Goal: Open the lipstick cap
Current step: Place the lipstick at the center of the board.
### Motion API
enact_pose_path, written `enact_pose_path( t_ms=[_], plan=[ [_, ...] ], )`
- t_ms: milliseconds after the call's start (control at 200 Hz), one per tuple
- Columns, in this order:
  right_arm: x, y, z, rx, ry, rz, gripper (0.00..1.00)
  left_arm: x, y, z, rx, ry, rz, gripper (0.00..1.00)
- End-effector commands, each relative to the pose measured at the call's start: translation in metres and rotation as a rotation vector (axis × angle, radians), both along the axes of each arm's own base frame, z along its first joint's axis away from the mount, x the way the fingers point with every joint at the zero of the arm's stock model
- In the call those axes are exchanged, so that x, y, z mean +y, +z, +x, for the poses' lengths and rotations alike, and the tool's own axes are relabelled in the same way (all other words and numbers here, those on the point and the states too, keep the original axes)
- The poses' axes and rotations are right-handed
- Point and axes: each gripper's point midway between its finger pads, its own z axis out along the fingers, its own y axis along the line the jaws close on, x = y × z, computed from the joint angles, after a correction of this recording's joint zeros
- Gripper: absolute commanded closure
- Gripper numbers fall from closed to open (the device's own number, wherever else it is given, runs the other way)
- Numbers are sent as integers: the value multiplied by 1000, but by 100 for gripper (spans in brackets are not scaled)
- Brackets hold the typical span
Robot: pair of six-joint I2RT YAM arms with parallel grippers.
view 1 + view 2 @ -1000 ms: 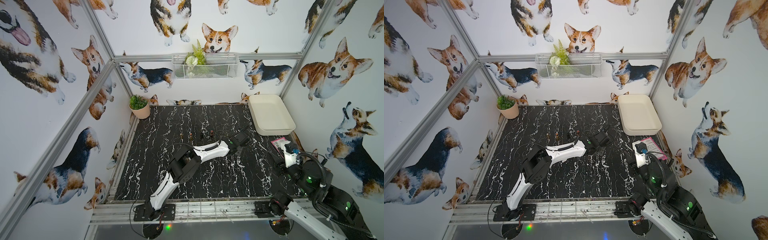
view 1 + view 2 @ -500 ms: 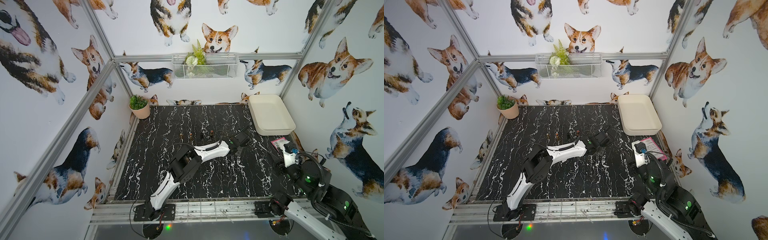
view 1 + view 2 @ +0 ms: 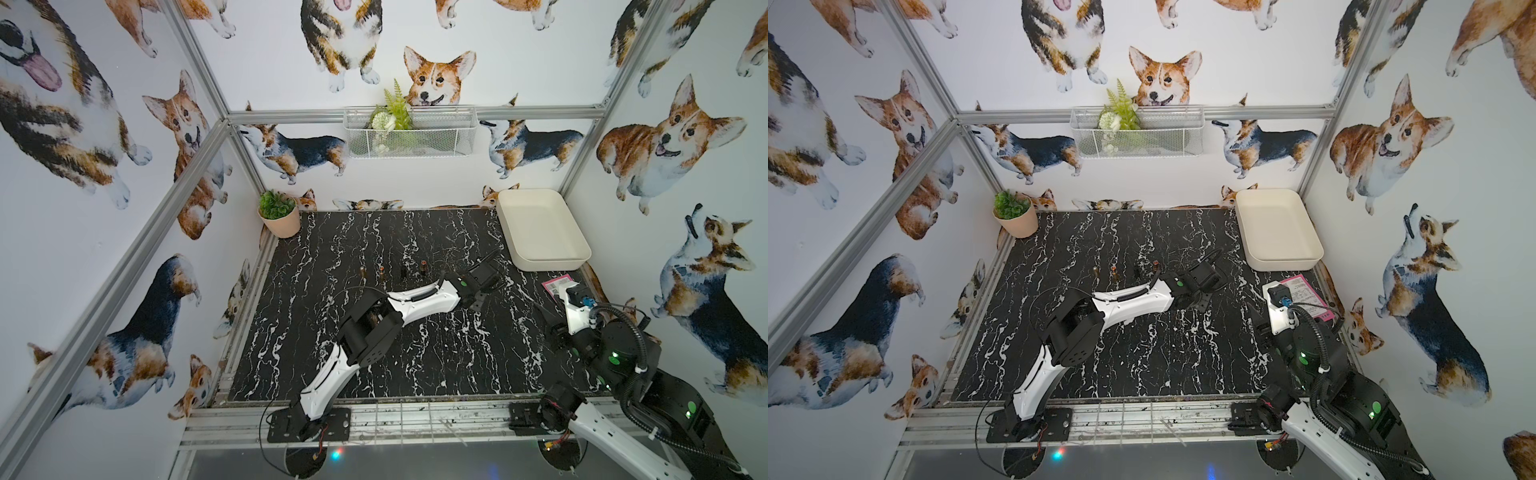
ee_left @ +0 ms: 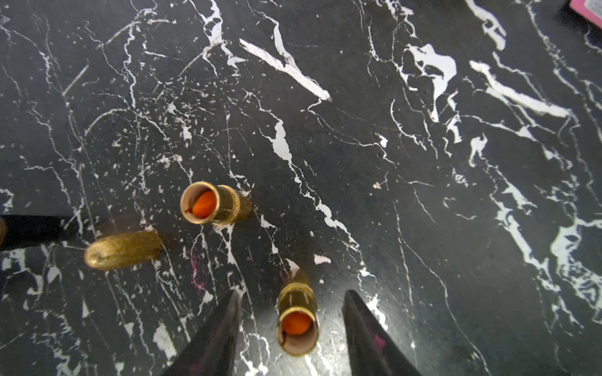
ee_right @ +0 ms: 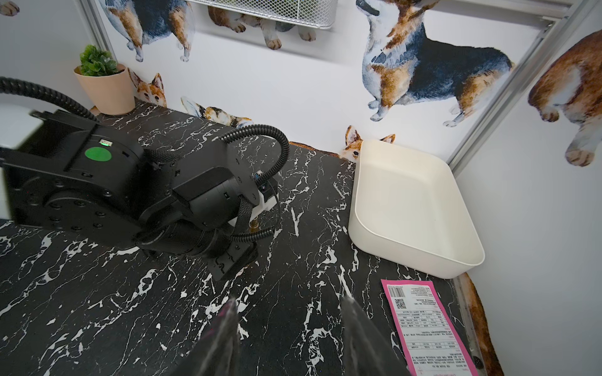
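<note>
Both top views: left arm stretches to frame centre, right arm sits lower right. Left wrist: lipstick stands upright, uncapped, between left gripper jaws, spread, not touching. Right wrist: right gripper spread, empty

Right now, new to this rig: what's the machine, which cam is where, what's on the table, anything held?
Two robot arms stand at the near edge of a black marble table; each ends in a two-fingered end effector. The two wide pictures come from one overhead stereo camera; the close-ups from a camera on each wrist. The left arm reaches to the middle; the right arm sits back. The left end effector is open, straddling an upright uncapped lipstick without touching it. Beside it stand a second uncapped lipstick and a gold cap. The right end effector is open and empty. Also: a white tray, a potted plant, a pink label.
</note>
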Motion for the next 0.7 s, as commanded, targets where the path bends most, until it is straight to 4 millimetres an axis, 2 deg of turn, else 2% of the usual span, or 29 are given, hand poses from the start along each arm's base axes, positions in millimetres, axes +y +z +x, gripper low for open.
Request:
enact_pose_path(
  t_ms=[0,130,215,345,460,581,696],
  plan=[
    [-1,8,3,-32,-13,11,47,5,23,1,-17,12,-10,42],
    [-1,10,2,-31,-12,16,47,6,56,-4,3,-8,-33,38],
    [1,13,3,-29,-6,18,47,15,79,-9,29,-2,-51,38],
    [12,17,6,2,31,2,47,53,127,-13,64,57,-102,35],
    [34,19,14,41,97,-4,48,96,152,-18,166,110,-118,35],
    [61,24,22,57,170,44,49,132,169,-34,186,119,-52,34],
    [87,27,29,90,233,122,50,154,168,-53,239,116,3,33]
  ],
)
